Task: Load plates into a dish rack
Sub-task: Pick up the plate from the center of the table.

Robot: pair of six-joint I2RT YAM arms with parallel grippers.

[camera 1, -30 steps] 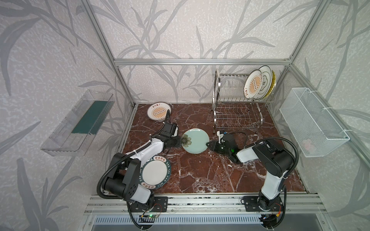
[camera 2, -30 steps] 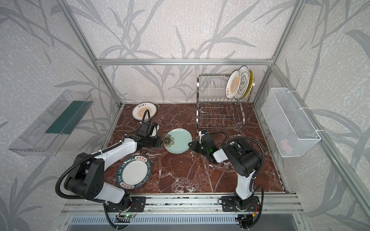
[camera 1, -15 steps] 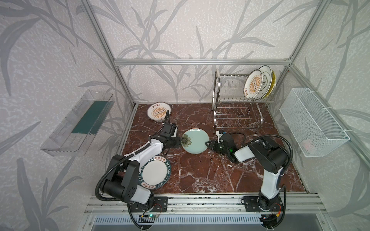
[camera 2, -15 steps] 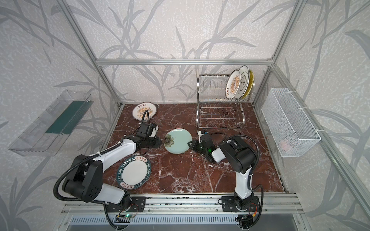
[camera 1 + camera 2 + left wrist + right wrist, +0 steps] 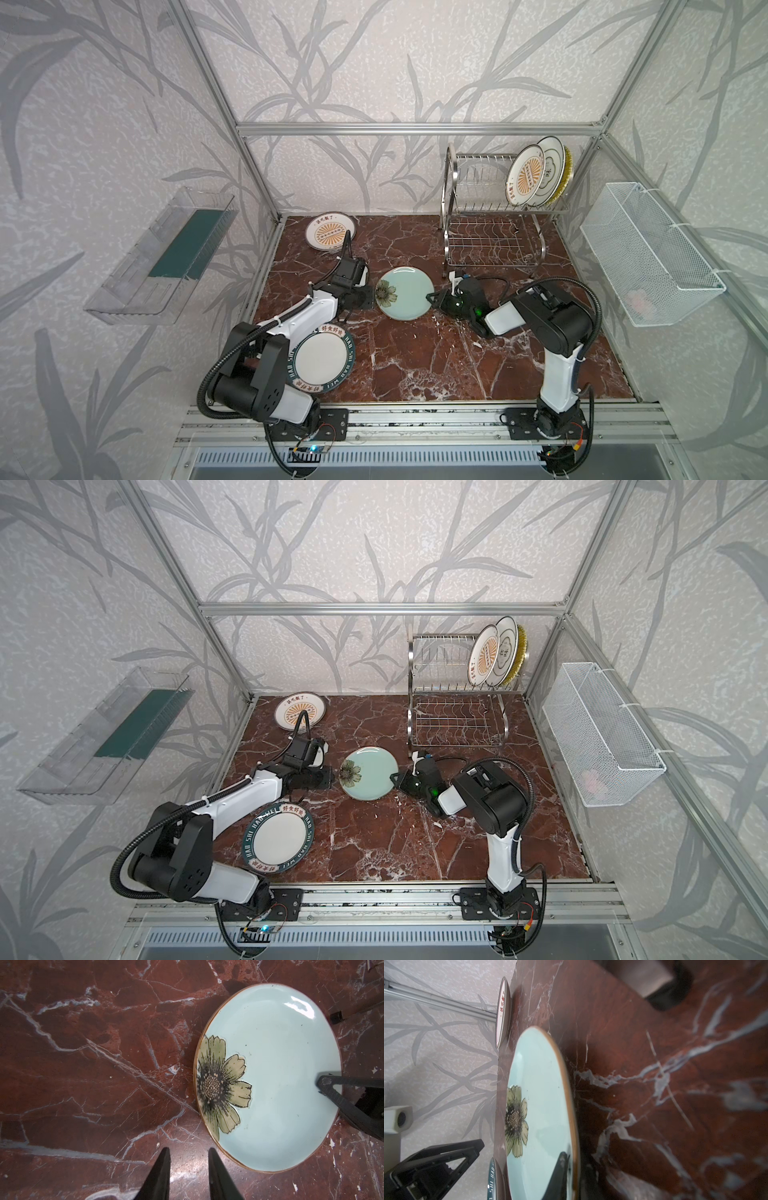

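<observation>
Item under inspection: the pale green round plate with an olive flower painted at one edge (image 5: 409, 293) (image 5: 372, 773) (image 5: 280, 1084) (image 5: 542, 1095). It lies face up near the middle of the red-brown marble table (image 5: 415, 365), in front of the dish rack and only a small gap from its front left corner.

Right pincer (image 5: 432, 296) (image 5: 394, 777) (image 5: 575, 1159): clamped on the plate's rim on the side opposite the flower. The right wrist view shows one finger on the upper face and the other beneath the rim. Whether that edge is lifted off the table cannot be told.

Left pincer (image 5: 370, 297) (image 5: 330, 777) (image 5: 188, 1150): fingers apart with only bare table between them. It sits low over the table just beside the flower edge of the plate, not gripping it.

Other plates on the table:
- The white round plate with a teal-lettered rim (image 5: 322, 359) (image 5: 278, 838) lies flat at the front left, next to the left arm.
- A white round plate with an orange sunburst (image 5: 330, 230) (image 5: 300, 711) is at the back left corner, near the wall.

The shiny two-tier stainless steel wire dish rack (image 5: 490, 245) (image 5: 457, 721) stands at the back right of the table. Three plates stand on edge at the right end of its upper tier:
- A second white plate with an orange sunburst (image 5: 525, 176) is nearest the open slots.
- Behind it is a white plate with a dark cloud outline (image 5: 550, 166).
- Last is a yellow woven-look plate (image 5: 566, 174), mostly hidden.

Surroundings: a white wire-mesh basket (image 5: 648, 253) hangs on the right wall, and a clear plastic tray (image 5: 162, 257) on the left wall.
</observation>
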